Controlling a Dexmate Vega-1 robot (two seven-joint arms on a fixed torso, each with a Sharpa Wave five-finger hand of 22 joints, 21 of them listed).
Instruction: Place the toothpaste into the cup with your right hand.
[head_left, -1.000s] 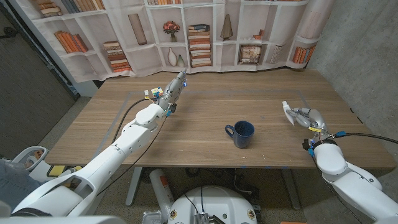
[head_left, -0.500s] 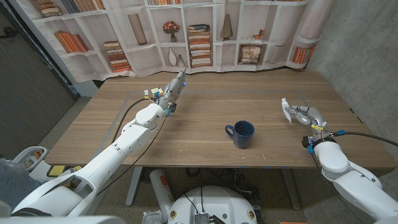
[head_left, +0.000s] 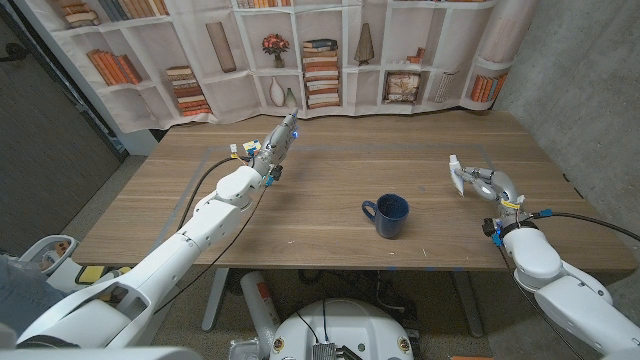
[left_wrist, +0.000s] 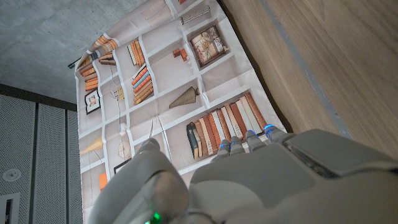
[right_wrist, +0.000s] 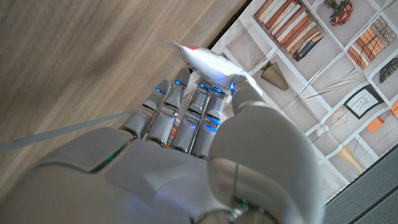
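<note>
Right hand: the grey-and-white jointed right hand (head_left: 492, 186) is above the right side of the worktop, fingers curled around the small white toothpaste tube (head_left: 458, 175); in the right wrist view the fingers (right_wrist: 186, 109) with blue-lit tips close under the tube (right_wrist: 208, 61).
Toothpaste tube: white, soft-looking, flattened and tapering, with a small red mark near one end; held clear of the wood, sticking out of the hand toward the table's middle.
Cup: dark blue glossy ceramic mug (head_left: 389, 215), round, with a loop handle on its left side; stands upright near the worktop's centre, well apart from the tube and to its left.
Left hand: left hand (head_left: 272, 149) is raised over the far left part of the worktop, fingers stretched out together toward the backdrop, nothing in it; the left wrist view shows its smooth grey back (left_wrist: 249, 180) and blue-tipped fingertips.
Worktop: wooden worktop (head_left: 320, 190) of mid-brown straight-grained boards, matte, with faint pale tape lines marking a rectangle.
Backdrop: printed fabric curtain (head_left: 300, 50) showing white bookshelves, books, vases, hanging in soft folds behind the far edge.
Wall: rough grey concrete wall (head_left: 580, 70) on the right.
</note>
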